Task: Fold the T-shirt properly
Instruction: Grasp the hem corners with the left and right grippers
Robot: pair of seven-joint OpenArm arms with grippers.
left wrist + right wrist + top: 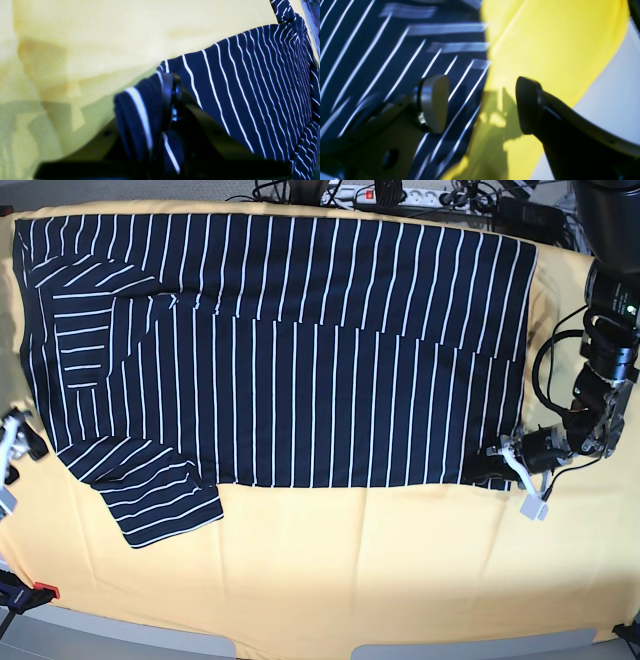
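In your left wrist view, the left gripper is clamped on a bunched edge of the T-shirt, which lies over the yellow cloth. In your right wrist view, the right gripper stands wide and grips nothing, one finger over the T-shirt's edge, the other over the cloth. In your base view, the T-shirt lies spread flat, the left gripper at its lower corner.

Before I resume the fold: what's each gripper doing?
Left gripper: closed on the T-shirt hem corner.
Right gripper: open, holding nothing.
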